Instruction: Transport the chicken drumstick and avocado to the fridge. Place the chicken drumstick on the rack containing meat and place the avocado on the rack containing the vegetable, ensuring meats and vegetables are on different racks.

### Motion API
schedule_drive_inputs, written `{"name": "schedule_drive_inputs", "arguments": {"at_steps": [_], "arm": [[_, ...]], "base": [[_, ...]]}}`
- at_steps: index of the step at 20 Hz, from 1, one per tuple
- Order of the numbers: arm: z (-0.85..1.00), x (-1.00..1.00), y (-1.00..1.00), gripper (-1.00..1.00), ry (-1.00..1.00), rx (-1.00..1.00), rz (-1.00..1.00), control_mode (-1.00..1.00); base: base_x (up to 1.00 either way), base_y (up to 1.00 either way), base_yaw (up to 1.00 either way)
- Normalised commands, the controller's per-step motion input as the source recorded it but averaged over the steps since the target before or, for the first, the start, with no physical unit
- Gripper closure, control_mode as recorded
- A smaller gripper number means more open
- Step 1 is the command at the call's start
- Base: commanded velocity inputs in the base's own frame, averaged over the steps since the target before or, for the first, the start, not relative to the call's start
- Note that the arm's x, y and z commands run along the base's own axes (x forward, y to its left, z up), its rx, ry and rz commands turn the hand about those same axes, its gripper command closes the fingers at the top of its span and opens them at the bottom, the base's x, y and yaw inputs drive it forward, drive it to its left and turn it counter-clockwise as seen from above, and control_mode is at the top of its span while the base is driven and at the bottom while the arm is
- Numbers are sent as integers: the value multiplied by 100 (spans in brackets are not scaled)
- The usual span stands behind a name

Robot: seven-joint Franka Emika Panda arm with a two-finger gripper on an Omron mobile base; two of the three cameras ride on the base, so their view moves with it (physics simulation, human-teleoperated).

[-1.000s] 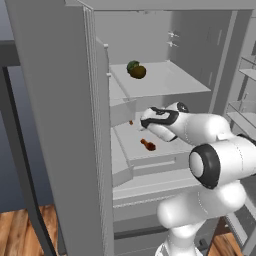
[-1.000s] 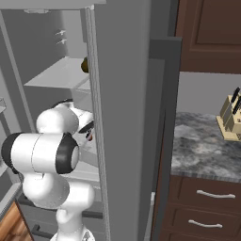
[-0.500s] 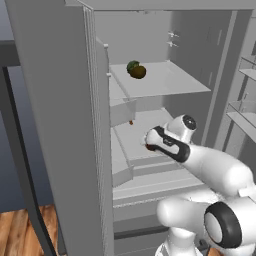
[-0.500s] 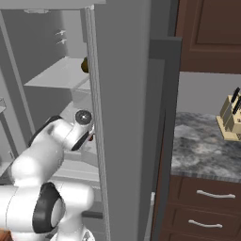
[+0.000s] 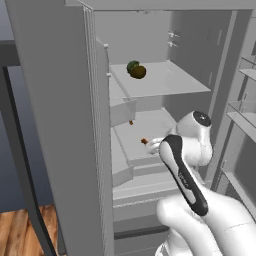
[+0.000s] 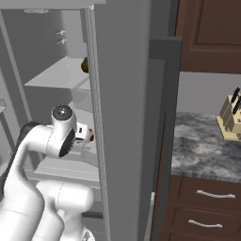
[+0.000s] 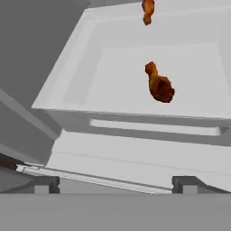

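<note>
The fridge (image 5: 55, 110) stands open. On its higher shelf (image 5: 167, 80), the rack containing the vegetable, the olive-brown avocado (image 5: 139, 72) lies against the dark green vegetable (image 5: 132, 65). The shelf below (image 5: 152, 122) holds a small brown piece of meat (image 5: 131, 122) at the back and the chicken drumstick (image 5: 144, 141) near the front. In the hand view the chicken drumstick (image 7: 159, 85) lies free on the shelf, with the other meat (image 7: 147, 11) beyond it. My gripper (image 7: 116, 184) is open and empty, just in front of the drumstick. The gripper (image 5: 152, 146) hovers at the shelf's front edge.
The right fridge door (image 6: 122, 117) stands close on the arm's side and hides part of the avocado (image 6: 85, 65). Door bins (image 5: 245, 112) line the right. Drawers (image 5: 135, 172) sit under the lower shelf. A stone counter (image 6: 207, 150) with a knife block (image 6: 230, 120) lies to the right.
The hand has dropped and drawn back from above the lower shelf to its front edge, and the arm's elbow has swung round. The drumstick stays on the shelf.
</note>
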Motion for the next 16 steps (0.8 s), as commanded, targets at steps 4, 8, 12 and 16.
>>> {"name": "schedule_drive_inputs", "arguments": {"at_steps": [4, 8, 12, 16], "arm": [[85, -100, 0, -100, 0, -1, 0, -100], [100, -100, 0, -100, 0, -1, -1, -100], [100, -100, 0, -100, 8, 0, -2, -100], [100, -100, 0, -100, 7, 0, -1, -100]], "base": [[0, 0, 0], [0, 0, 0], [0, 0, 0], [0, 0, 0]]}}
